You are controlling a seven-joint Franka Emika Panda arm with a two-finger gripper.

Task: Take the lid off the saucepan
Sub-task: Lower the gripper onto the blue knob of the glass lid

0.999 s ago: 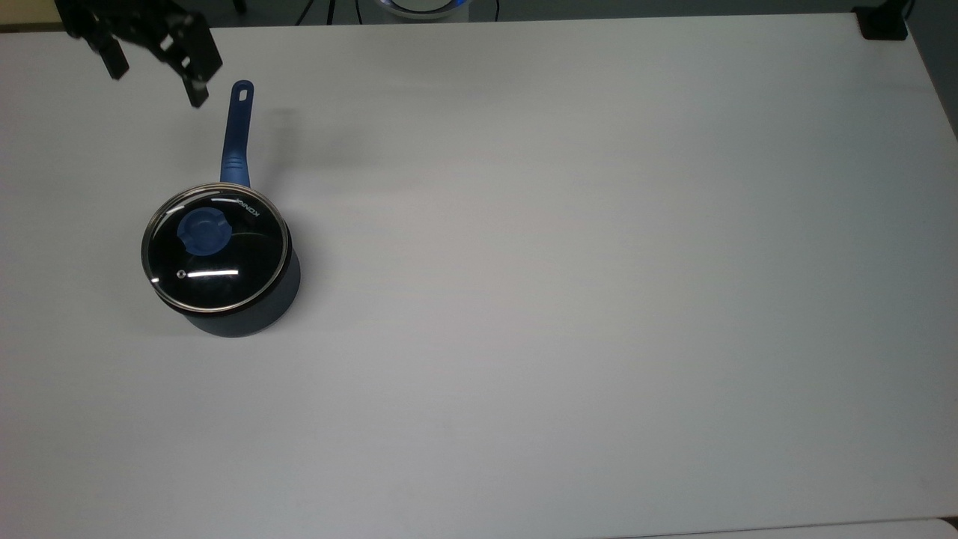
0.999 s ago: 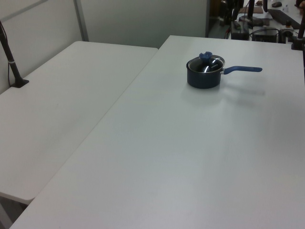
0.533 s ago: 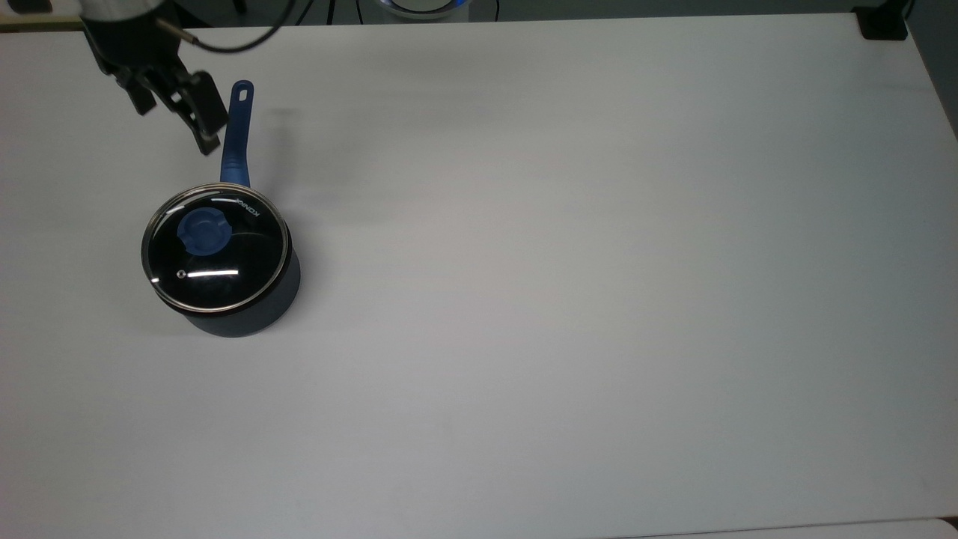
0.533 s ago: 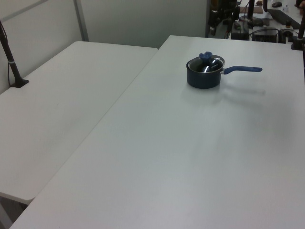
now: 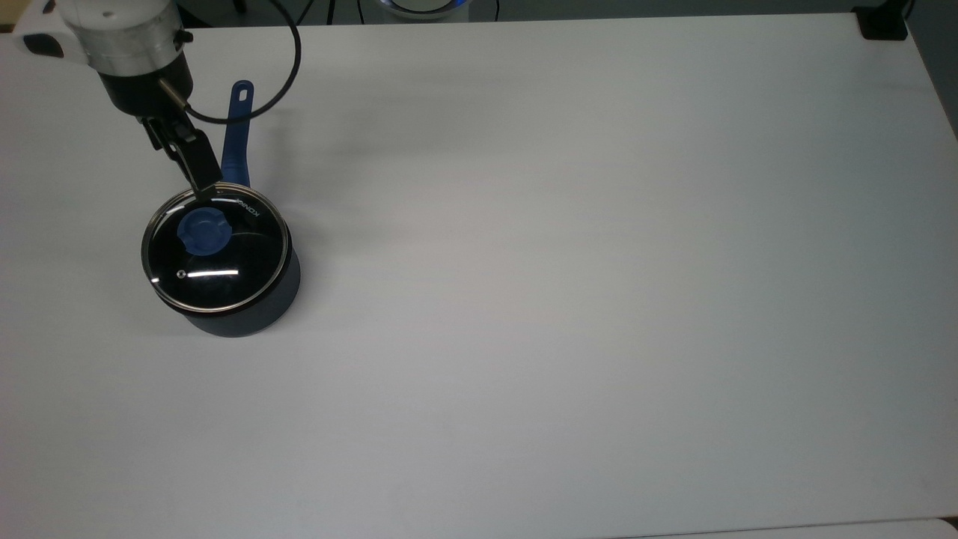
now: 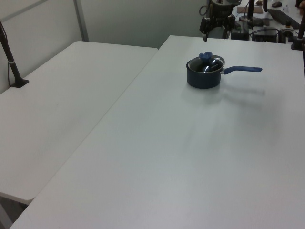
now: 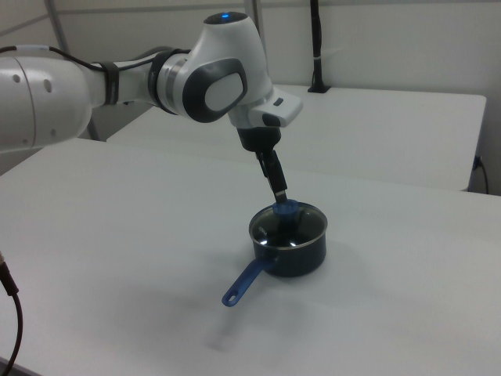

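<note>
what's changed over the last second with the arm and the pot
The gripper has travelled from the top view's upper left corner down toward the saucepan, and its tips are now well above the lid near the rim. It has taken hold of nothing yet. The lid sits on the saucepan as before, handle pointing the same way.

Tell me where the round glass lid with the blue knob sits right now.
The glass lid rests on the navy saucepan at the top view's left, gripper well above its rim.

Lidded saucepan on the white table

The glass lid (image 5: 215,248) with its blue knob sits flat on the dark navy saucepan (image 5: 247,311), at the top view's left; the long blue handle points toward the top view's upper edge.
</note>
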